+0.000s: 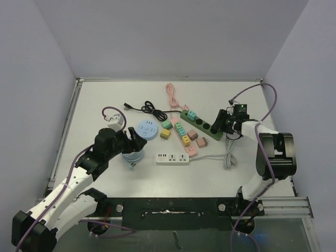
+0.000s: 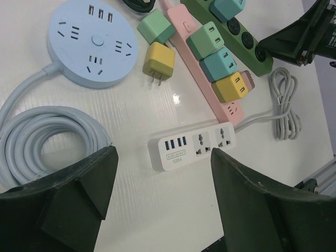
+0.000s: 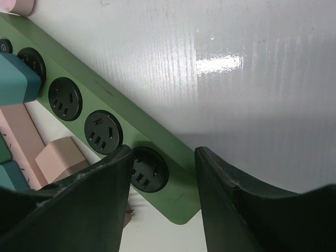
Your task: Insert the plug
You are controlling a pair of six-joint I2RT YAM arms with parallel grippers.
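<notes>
Two tools are mine, and neither holds a plug, so I judge the task to be at its first step: choosing and picking one up. My right tool (image 3: 163,157) hangs low over one end of the green strip (image 1: 202,125), jaws apart astride the last socket with nothing between them. My left tool (image 2: 164,155) hovers with its jaws wide above the blue round strip's coiled cable, also empty. Next I need to close on a loose plug by its body and line its prongs up squarely over a free socket.

On the desk (image 1: 105,94), the blue round strip (image 2: 94,44) has nothing plugged in. The green strip carries one teal plug (image 3: 16,79), and three black sockets beside it stand free. The pink strip (image 2: 181,37) carries three plugs in a row. The white strip's sockets are bare. A yellow plug (image 2: 159,62) and a green plug (image 2: 156,29) lie loose between the blue round strip and the pink strip. A pink plug (image 3: 60,157) lies just beside the green strip.
</notes>
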